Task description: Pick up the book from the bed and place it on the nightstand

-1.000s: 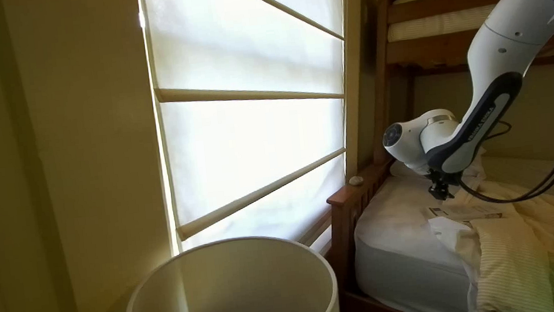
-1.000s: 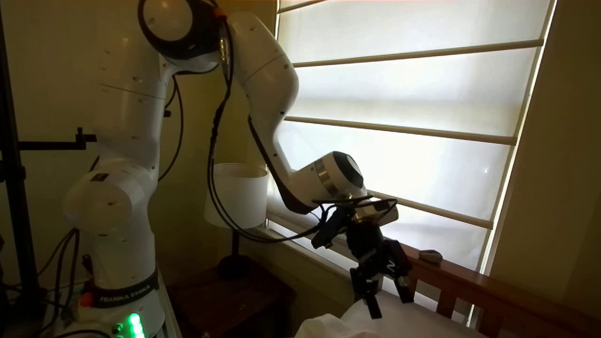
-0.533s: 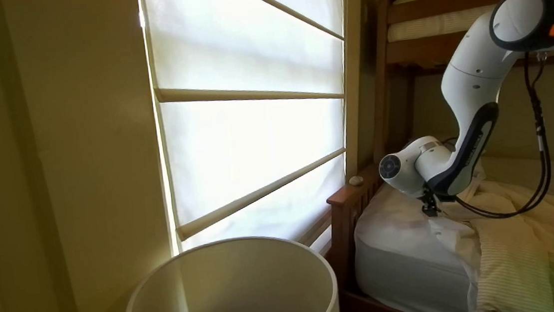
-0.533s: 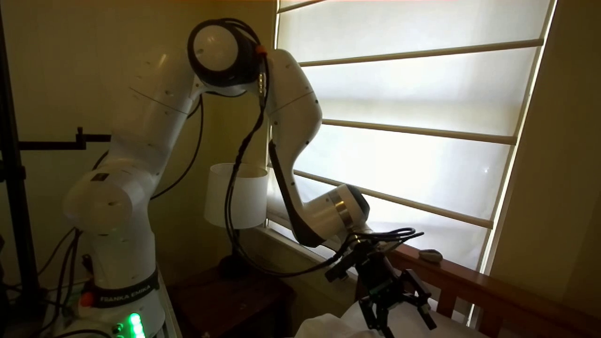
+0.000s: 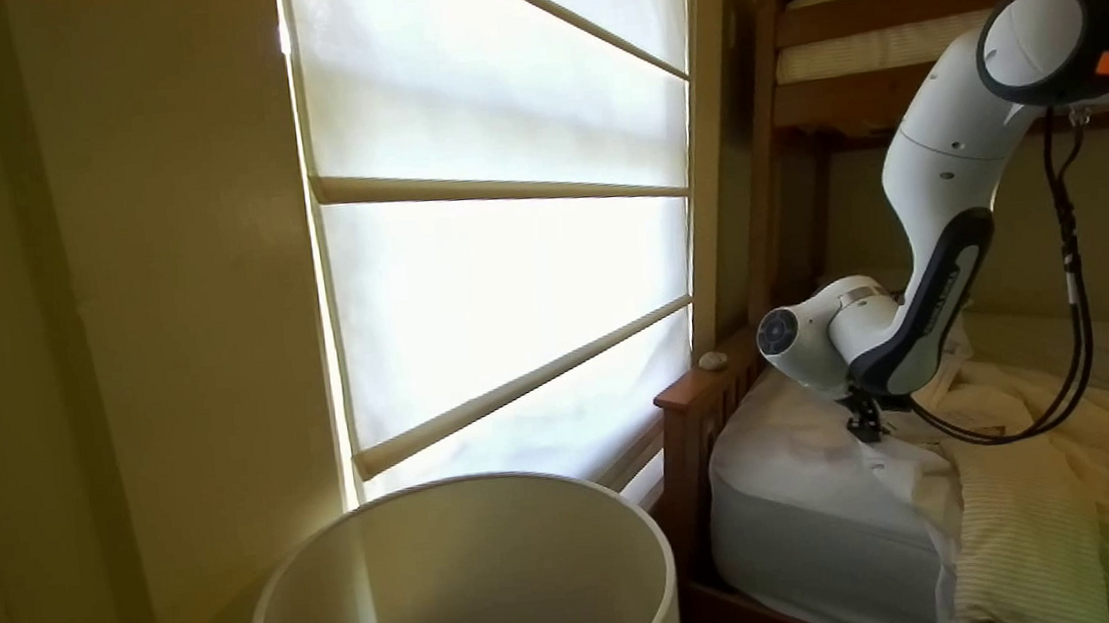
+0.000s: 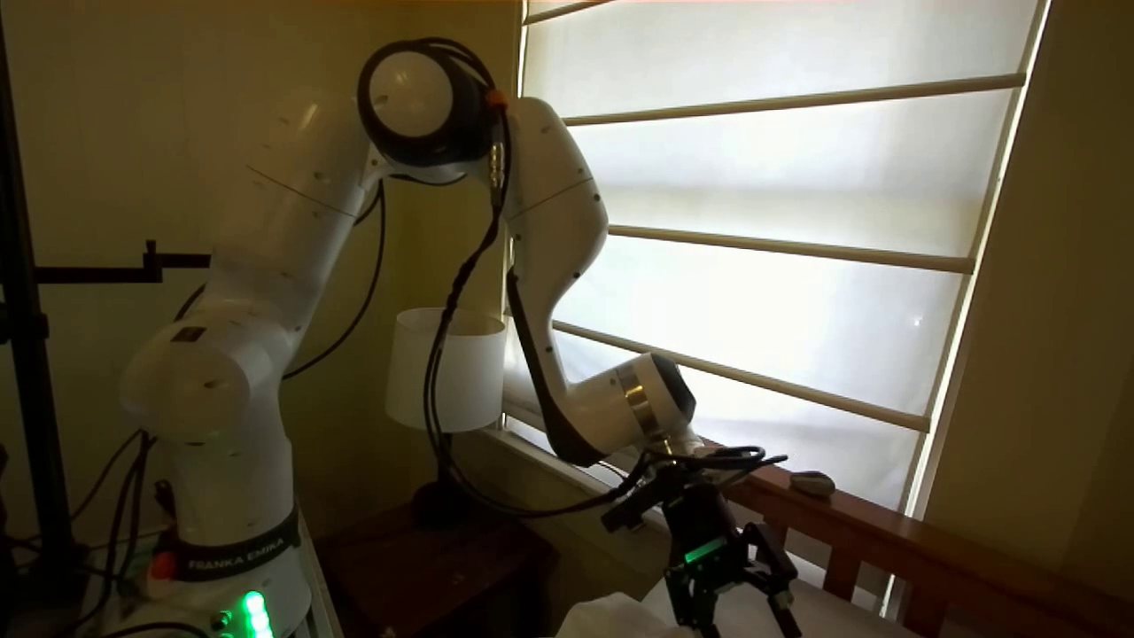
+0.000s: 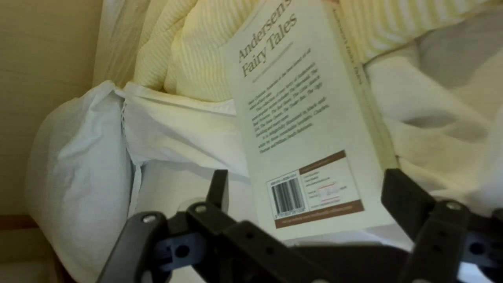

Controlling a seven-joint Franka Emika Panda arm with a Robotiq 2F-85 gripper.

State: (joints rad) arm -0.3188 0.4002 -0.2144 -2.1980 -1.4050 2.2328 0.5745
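The book [image 7: 287,137] is a pale, thick paperback with "Andersen's Fairy Tales" and a barcode on its upward face. It lies on the bed [image 7: 169,188] among white sheets. In an exterior view it is mostly hidden by the arm and cables above the bed [image 5: 779,463]. My gripper [image 7: 305,182] is open and empty, its black fingers apart across the book's barcode end, one near each long side. Contact with the book cannot be told. The gripper also shows low over the bed in both exterior views [image 5: 864,428] [image 6: 749,620]. The dark wooden nightstand [image 6: 425,576] stands beside the robot base.
A lamp with a white shade [image 6: 447,372] stands on the nightstand; its shade [image 5: 462,520] is large in an exterior view. A wooden bed rail [image 6: 886,523] carries a small rounded object [image 6: 811,483]. The upper bunk [image 5: 886,87] is overhead. A striped yellow duvet [image 7: 200,51] touches the book.
The arm has lowered and reached out, bringing the open gripper down closer to the bed and book. Most of this came in the first half second; since then the gripper has tilted and shifted slightly.
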